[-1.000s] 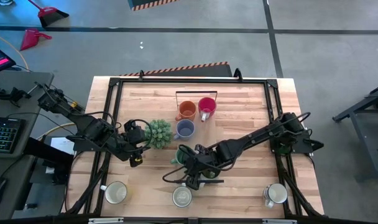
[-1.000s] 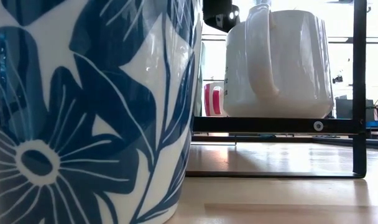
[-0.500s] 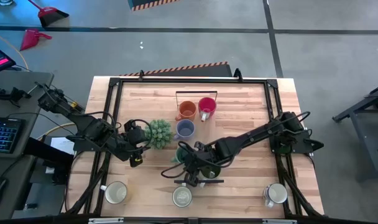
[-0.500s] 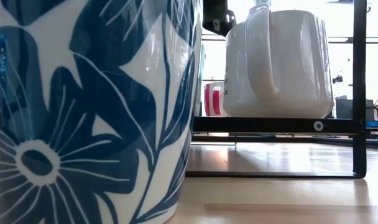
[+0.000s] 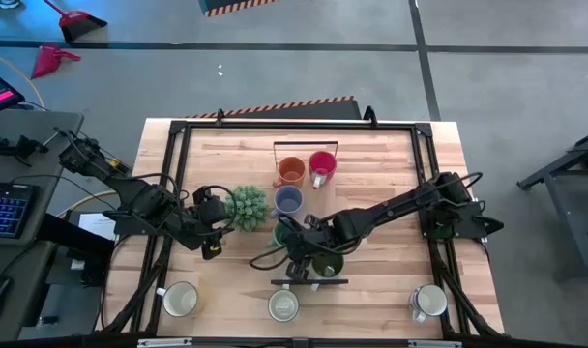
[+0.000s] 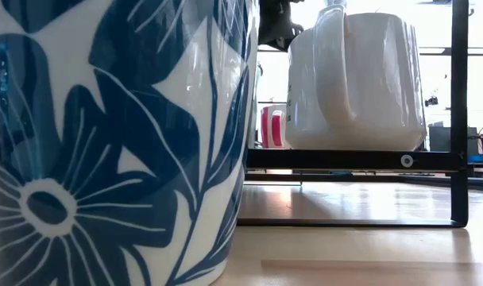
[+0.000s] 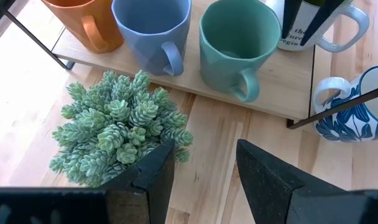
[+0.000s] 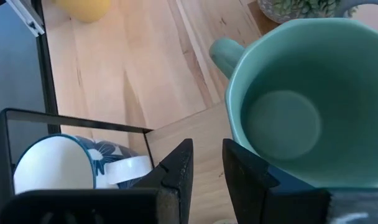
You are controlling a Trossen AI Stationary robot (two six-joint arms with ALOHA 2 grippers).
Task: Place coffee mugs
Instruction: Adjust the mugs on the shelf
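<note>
wooden table (image 5: 391,184) | right pincer (image 8: 204,163) slightly parted (nothing clamped) | teal mug (image 8: 301,99) just beside it

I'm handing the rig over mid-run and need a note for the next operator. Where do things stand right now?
Left gripper: open, empty, beside the potted plant.
Right gripper: mid-table, facing the teal mug; the olive-green mug is right by it, and I cannot tell if it is gripped.
Done, it seems: orange mug, pink-red mug, lavender-blue mug and teal mug stand grouped mid-table.
Left: three mugs along the near edge.
</note>
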